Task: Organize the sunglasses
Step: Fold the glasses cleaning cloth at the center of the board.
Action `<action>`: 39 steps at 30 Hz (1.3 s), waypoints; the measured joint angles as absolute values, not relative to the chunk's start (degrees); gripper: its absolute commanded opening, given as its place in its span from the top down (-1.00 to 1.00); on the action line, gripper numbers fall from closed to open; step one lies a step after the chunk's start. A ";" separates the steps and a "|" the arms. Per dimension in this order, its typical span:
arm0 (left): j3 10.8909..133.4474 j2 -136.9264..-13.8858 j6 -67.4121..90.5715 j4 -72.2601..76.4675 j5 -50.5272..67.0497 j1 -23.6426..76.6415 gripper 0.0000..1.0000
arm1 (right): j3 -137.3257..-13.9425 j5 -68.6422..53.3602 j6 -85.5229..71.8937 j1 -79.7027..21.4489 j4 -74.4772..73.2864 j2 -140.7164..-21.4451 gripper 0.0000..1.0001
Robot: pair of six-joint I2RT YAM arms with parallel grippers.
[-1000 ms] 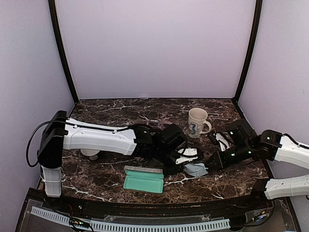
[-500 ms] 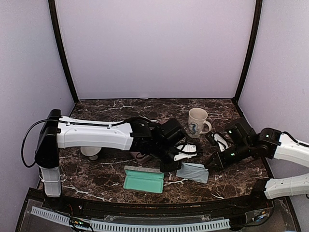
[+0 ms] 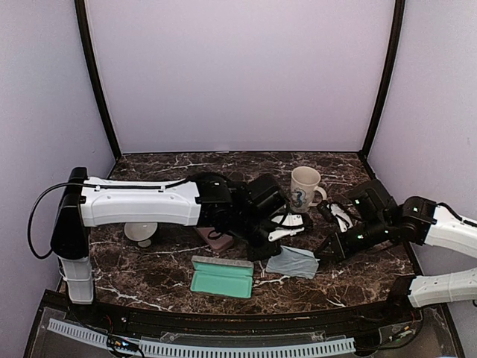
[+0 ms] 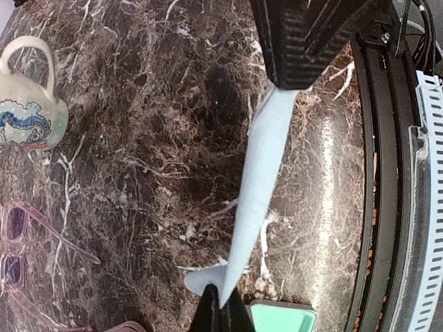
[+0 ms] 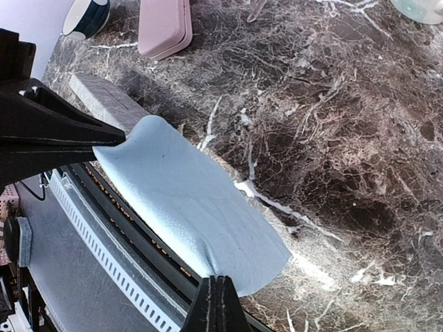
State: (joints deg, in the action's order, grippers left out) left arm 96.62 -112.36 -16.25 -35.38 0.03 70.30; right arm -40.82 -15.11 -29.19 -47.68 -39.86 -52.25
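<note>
The overhead view is being lit softly and evenly from above. The walls (image 3: pixel 238 74) are being rendered pale lilac, while the dark worktop (image 3: pixel 179 168) is being left dim, with only faint shadows being cast. In the left wrist view a pale sheen is being reflected beside the light blue cloth (image 4: pixel 259 173), and the front rail (image 4: pixel 429 173) is being bowed by lens distortion. In the right wrist view the right pincer (image 5: pixel 216 297) is being reduced to a black silhouette.

A light blue cloth (image 5: pixel 187 204) hangs stretched above the marble table (image 5: pixel 332 138), its right end pinched by the right gripper (image 5: pixel 216 297), its left by the left gripper (image 5: pixel 114 137). Further left lie a pink case (image 5: pixel 164 28) and seemingly a grey case (image 5: pixel 104 97).
</note>
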 measured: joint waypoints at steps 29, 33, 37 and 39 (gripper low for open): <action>100.14 -119.39 -12.82 -35.20 1.61 65.87 1.00 | -39.35 -7.03 -32.03 -44.62 -33.32 -58.59 1.00; 100.14 -120.75 -12.78 -33.32 2.17 64.97 1.00 | -39.29 -6.15 -31.53 -42.81 -31.42 -61.17 1.00; 100.14 -121.58 -12.58 -31.66 2.26 64.16 1.00 | -39.29 -5.89 -30.39 -41.41 -29.85 -63.90 1.00; 100.14 -121.84 -12.40 -30.89 2.31 63.75 1.00 | -39.29 -5.82 -29.82 -40.73 -29.17 -65.06 1.00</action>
